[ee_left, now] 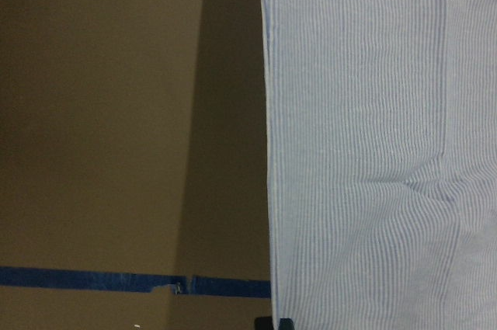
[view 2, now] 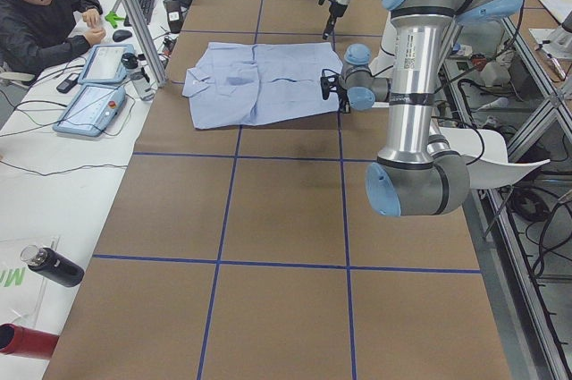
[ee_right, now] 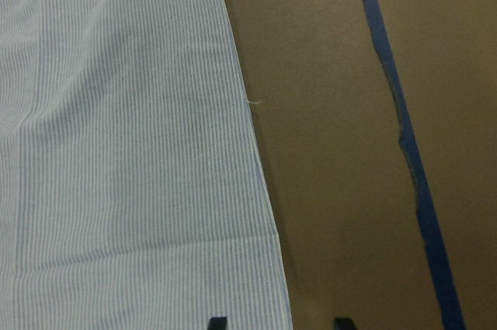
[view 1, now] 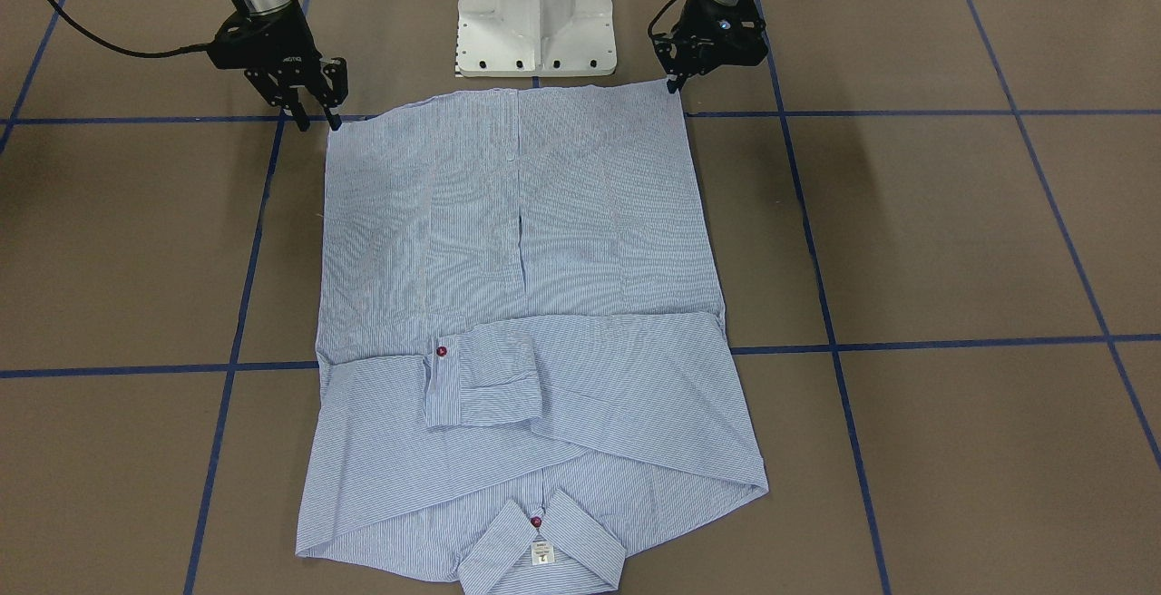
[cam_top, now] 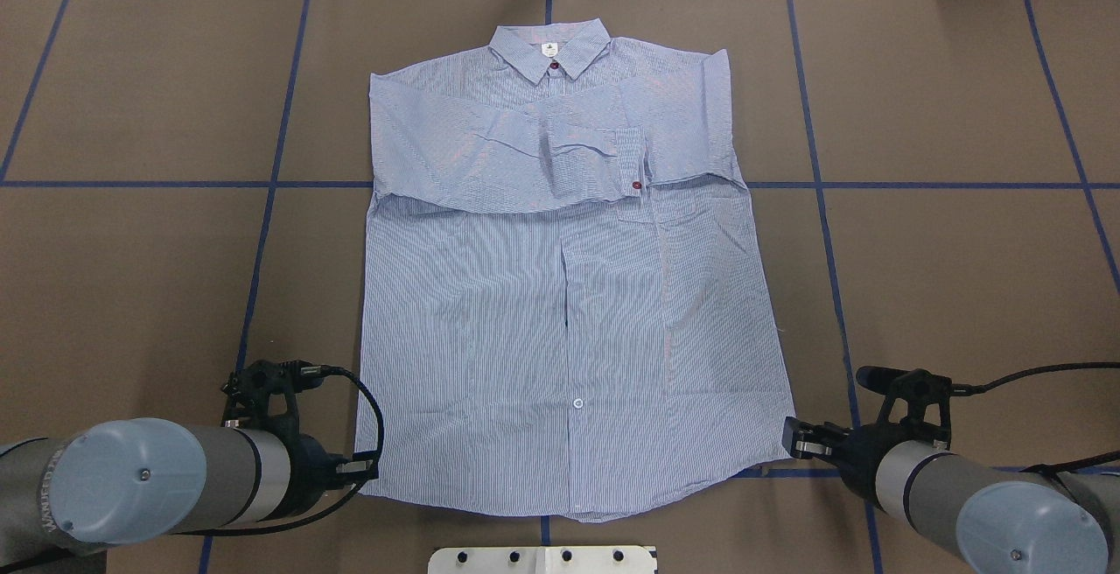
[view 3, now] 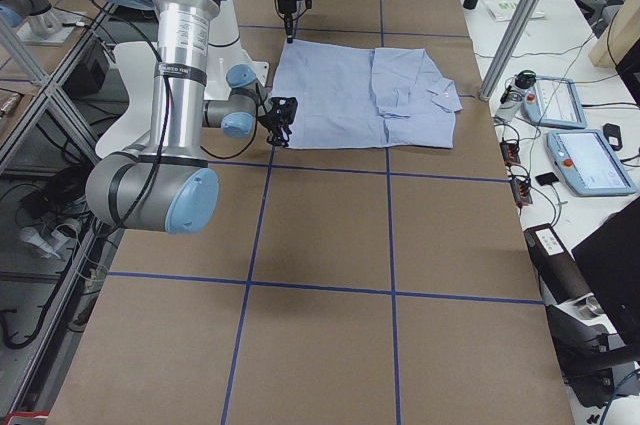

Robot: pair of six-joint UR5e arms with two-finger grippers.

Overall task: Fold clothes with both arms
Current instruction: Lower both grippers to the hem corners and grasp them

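The light blue striped shirt lies flat on the brown table with its front up. Its collar points away from the robot, and both sleeves are folded across the chest. My left gripper sits low at the left hem corner. In the left wrist view its fingers meet at the cloth's edge, shut on the shirt. My right gripper is open at the right hem corner. Its two fingertips stand on either side of the shirt's edge.
The white pedestal base stands just behind the hem. Blue tape lines grid the table. A person sits at a side desk with teach pendants. A dark bottle stands there too.
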